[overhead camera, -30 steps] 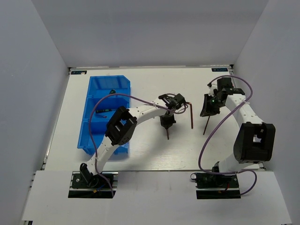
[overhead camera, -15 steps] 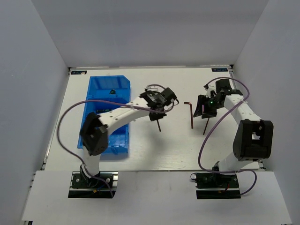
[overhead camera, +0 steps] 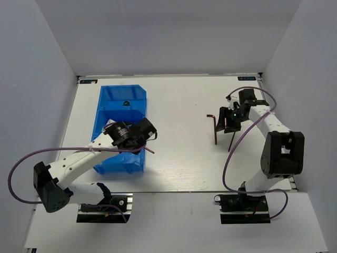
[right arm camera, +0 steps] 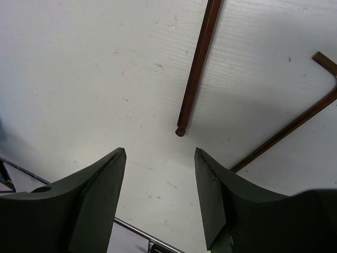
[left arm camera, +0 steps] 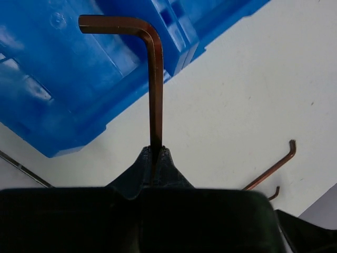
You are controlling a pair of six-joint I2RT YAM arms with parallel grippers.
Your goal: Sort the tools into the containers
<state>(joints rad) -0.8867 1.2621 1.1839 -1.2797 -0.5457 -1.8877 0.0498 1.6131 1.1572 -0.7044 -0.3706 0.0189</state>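
Note:
My left gripper is shut on a dark red-brown L-shaped hex key, held by its long arm with the bent end over the blue bins. In the top view this gripper is at the right edge of the row of bins. My right gripper is open and empty just above the table. One hex key lies ahead of its fingertips and another to the right. In the top view this gripper hovers over these two keys.
A small dark tool lies in the far bin. The left arm covers part of the middle and near bins. The two loose hex keys also show in the left wrist view. White walls enclose the table on three sides.
My left arm has swung left from mid-table to the bins, carrying the hex key. My right gripper has shifted slightly left over the two loose hex keys.

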